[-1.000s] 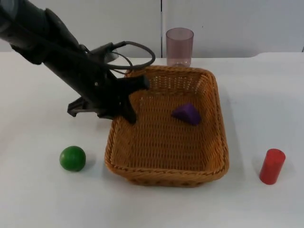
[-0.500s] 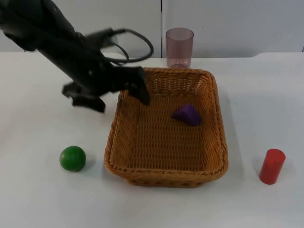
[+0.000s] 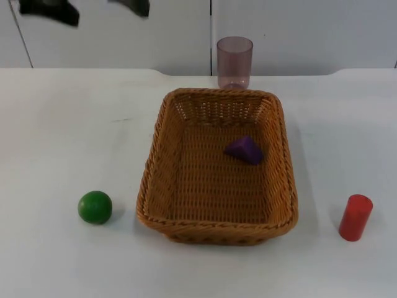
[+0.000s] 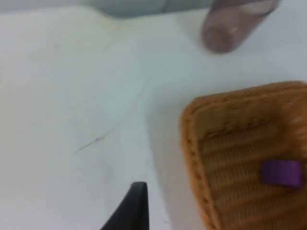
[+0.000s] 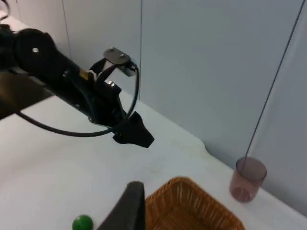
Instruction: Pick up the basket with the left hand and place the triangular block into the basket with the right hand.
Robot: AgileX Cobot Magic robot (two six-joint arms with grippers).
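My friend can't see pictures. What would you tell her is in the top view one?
A wicker basket sits in the middle of a white table with a purple triangular block inside it. A green ball lies to its left, a red cylinder stands to its right, and a see-through purple cup stands behind it by the grey wall.

the white table top [image 3: 62,124] ends at the grey partition wall. a rectangular woven wicker basket [image 3: 217,223] sits near its middle. a translucent purple plastic cup [image 3: 234,61] stands upright just behind the basket. a green ball [image 3: 95,207] lies left of it, a red cylinder [image 3: 355,216] stands at its right.
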